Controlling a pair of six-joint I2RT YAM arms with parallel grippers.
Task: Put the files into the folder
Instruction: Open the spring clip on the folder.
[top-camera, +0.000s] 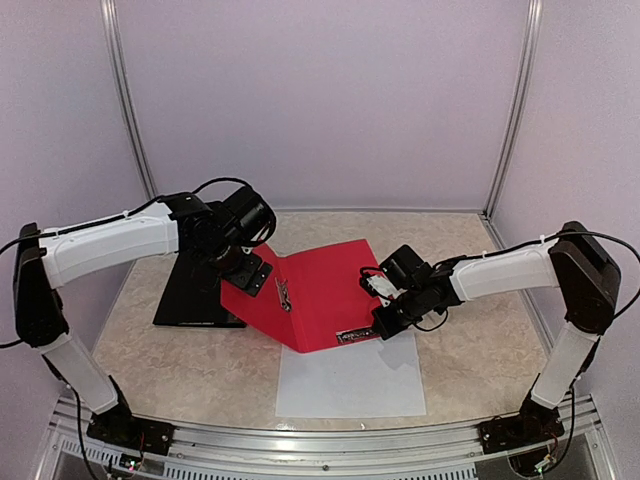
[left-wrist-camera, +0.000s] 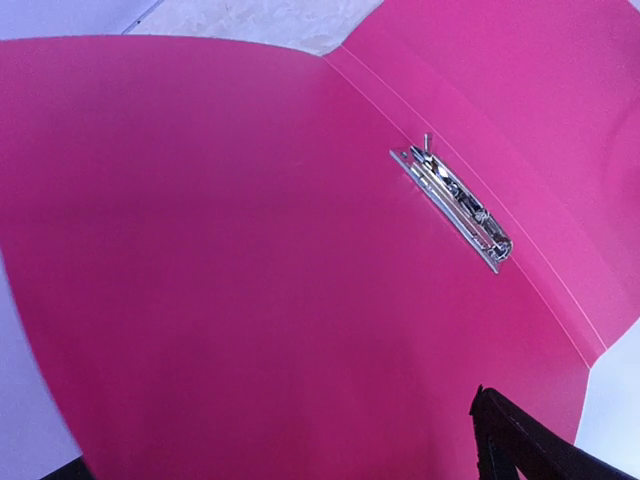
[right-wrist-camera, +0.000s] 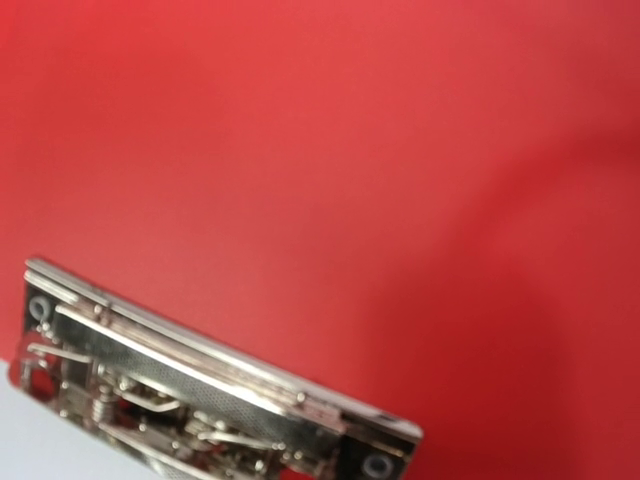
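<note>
Now: folder (top-camera: 325, 285) open | left gripper (top-camera: 246, 271) wide, right gripper (top-camera: 385, 322) closed | slide files (top-camera: 350, 385) from 6 o'clock under clip (left-wrist-camera: 455, 210), flat.

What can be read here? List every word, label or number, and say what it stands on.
No text is legible.
Metal clip on the near edge of the open red plastic folder: no readable marking.
Silver metal spring clip: no readable marking.
White paper sheet: blank side up.

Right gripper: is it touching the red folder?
Cannot tell. Top view shows the right gripper over the folder edge, but no view shows contact or a gap.
</note>
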